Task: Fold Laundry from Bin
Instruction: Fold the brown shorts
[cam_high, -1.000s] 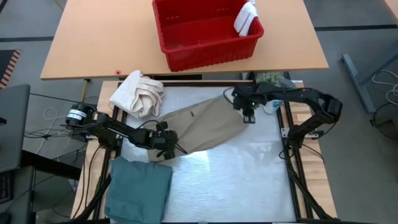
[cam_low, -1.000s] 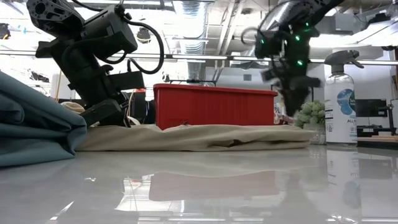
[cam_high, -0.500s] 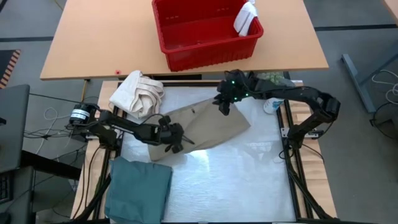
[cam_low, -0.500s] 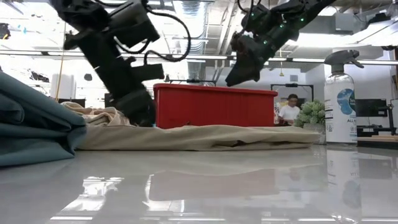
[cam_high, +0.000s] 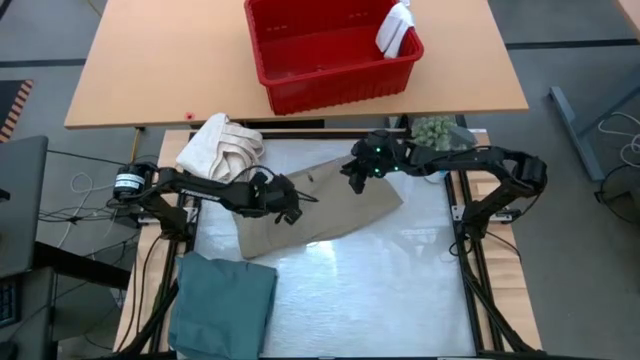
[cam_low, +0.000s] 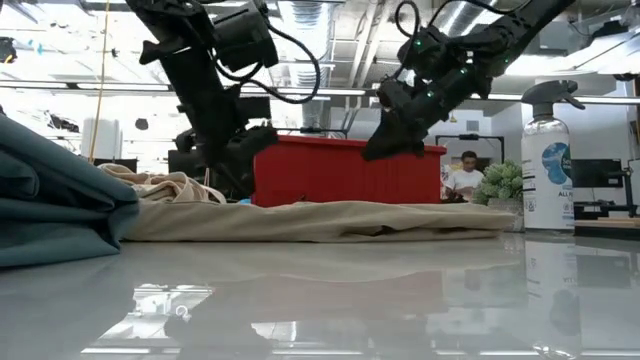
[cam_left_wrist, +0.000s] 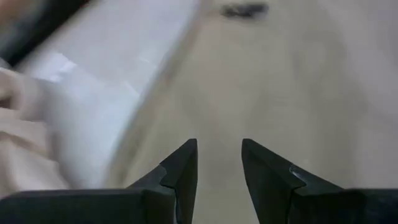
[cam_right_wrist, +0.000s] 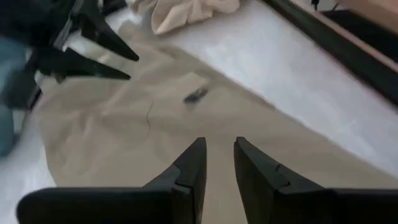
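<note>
The tan trousers (cam_high: 330, 205) lie flat on the white table, folded into a slanting band (cam_low: 320, 220). My left gripper (cam_high: 290, 212) hovers open above their near left part (cam_left_wrist: 298, 74), with nothing between its fingers (cam_left_wrist: 219, 162). My right gripper (cam_high: 350, 172) hovers open over their far edge (cam_right_wrist: 124, 124), slanting down toward the left, its fingers (cam_right_wrist: 219, 158) a narrow gap apart. A folded teal garment (cam_high: 225, 300) rests at the near left. The red bin (cam_high: 330, 85) stands on the wooden table beyond, a white cloth (cam_high: 396, 30) draped over its right rim.
A cream bundled cloth (cam_high: 222, 150) lies at the far left corner of the white table. A spray bottle (cam_low: 548, 160) and a small green plant (cam_high: 435, 130) stand at the far right. A person (cam_low: 465, 175) sits in the room behind. The table's near right part lies bare.
My left gripper has risen off the trousers' near left end and gone toward the far edge and the right, rolling as it went. My right gripper has moved left along the trousers' far edge and tipped from pointing down to a slant. The trousers lie still.
</note>
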